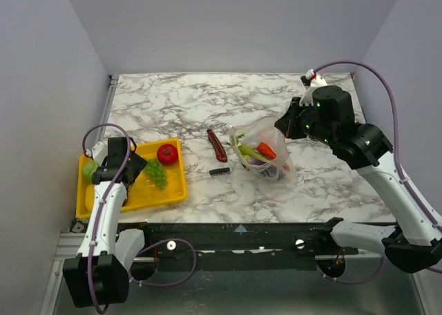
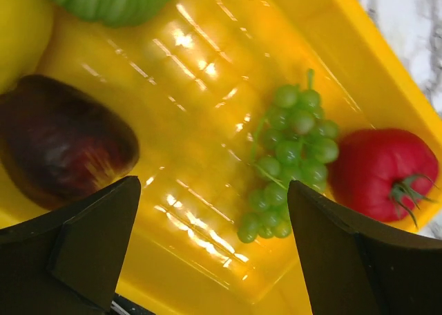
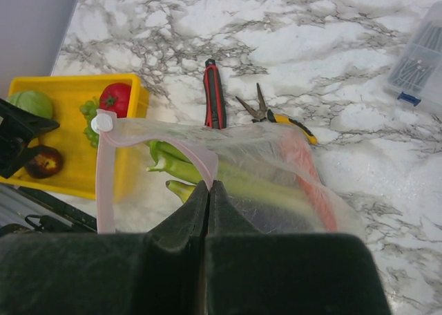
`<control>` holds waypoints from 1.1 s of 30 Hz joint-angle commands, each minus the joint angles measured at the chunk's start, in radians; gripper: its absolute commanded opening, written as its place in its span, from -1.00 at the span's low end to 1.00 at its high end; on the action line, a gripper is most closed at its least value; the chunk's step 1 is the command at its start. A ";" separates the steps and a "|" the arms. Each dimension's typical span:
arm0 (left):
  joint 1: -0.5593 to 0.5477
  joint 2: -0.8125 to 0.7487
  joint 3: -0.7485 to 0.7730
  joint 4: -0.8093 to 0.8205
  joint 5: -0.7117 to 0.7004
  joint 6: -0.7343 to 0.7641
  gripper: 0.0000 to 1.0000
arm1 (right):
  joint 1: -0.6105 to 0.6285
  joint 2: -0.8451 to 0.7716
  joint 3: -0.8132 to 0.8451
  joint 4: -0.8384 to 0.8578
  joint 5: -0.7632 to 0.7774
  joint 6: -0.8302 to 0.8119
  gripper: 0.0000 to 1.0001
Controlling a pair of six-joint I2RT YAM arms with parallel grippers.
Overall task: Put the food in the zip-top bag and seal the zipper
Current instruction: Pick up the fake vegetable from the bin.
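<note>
The bag (image 3: 276, 184) hangs below the right gripper (image 3: 208, 188), whose jaws are pinched tight on its zipper (image 3: 102, 184) — a thin hold, so the film could slip and the mouth sag closed. Over the tray (image 2: 207, 87), the left gripper (image 2: 214, 191) is spread wide. The tomato (image 2: 383, 173) sits just outside one jaw and could be nudged, while the grapes (image 2: 293, 149) lie between the jaws, close to that same jaw.

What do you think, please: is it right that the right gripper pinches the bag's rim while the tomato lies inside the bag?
Not quite: the tomato lies in the tray, beside the grapes, not inside the bag, as the top view shows. The right gripper does pinch the bag's rim.
</note>
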 commanded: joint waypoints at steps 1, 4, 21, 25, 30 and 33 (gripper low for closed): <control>0.055 0.065 0.061 -0.124 -0.172 -0.157 0.82 | -0.004 -0.004 0.028 0.013 -0.020 -0.024 -0.99; 0.092 0.085 0.041 -0.103 -0.204 -0.206 0.83 | -0.004 0.010 0.047 0.006 -0.026 -0.033 -0.99; 0.182 0.032 0.005 -0.168 -0.335 -0.248 0.97 | -0.003 0.042 0.086 -0.006 -0.048 -0.051 -0.99; 0.182 0.005 0.008 -0.201 -0.351 -0.263 0.97 | -0.003 0.033 0.088 -0.016 -0.029 -0.058 -0.99; 0.194 0.039 -0.015 -0.182 -0.315 -0.277 0.97 | -0.004 0.024 0.095 -0.017 -0.035 -0.061 -0.99; 0.219 0.080 -0.033 -0.171 -0.270 -0.300 0.97 | -0.003 0.010 0.076 0.000 -0.047 -0.049 -0.99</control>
